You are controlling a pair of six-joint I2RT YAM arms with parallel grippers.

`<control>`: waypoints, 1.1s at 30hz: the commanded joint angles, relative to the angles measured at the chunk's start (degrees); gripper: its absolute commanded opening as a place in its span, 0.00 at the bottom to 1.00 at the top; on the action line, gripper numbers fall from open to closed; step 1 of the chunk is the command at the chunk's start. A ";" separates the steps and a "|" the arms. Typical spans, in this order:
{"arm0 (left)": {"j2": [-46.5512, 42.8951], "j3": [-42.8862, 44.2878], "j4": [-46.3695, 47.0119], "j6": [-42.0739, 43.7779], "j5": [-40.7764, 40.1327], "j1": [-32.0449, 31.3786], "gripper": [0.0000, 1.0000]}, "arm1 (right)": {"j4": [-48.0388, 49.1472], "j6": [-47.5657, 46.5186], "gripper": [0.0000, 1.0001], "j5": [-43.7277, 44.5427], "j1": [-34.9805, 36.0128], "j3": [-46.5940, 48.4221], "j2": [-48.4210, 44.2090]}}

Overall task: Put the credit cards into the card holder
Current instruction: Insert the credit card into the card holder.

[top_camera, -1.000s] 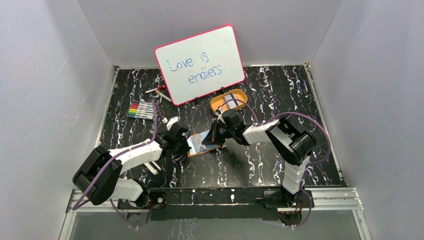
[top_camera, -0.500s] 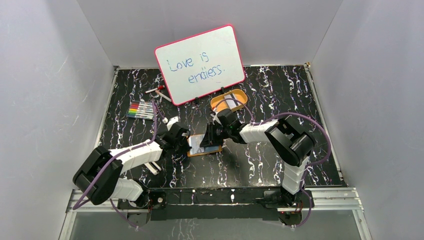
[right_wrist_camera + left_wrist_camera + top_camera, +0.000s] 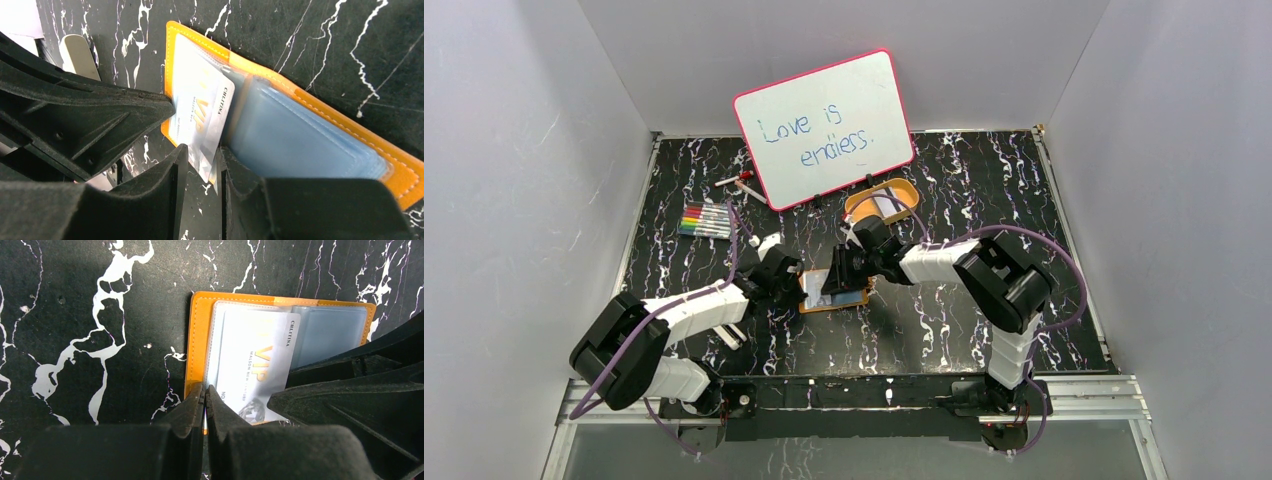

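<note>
Plainly, one credit card [image 3: 255,365] rests on one open card holder [image 3: 197,340].

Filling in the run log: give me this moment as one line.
left gripper: shut, tips at holder edge | right gripper: open, astride card corner | card: tilted on open holder, corner overhanging
</note>
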 commanded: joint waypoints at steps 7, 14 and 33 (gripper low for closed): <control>-0.23 -1.66 0.12 -0.35 1.77 0.16 0.00 | -0.58 -1.86 0.36 -0.76 1.52 4.95 3.11; -0.85 -1.71 0.09 -0.59 2.11 0.16 0.00 | -0.80 -2.11 0.36 -1.34 2.26 5.67 2.81; -7.92 -0.13 -5.70 -0.93 -1.21 0.21 0.00 | -2.77 -0.82 0.40 3.48 2.30 3.70 -0.26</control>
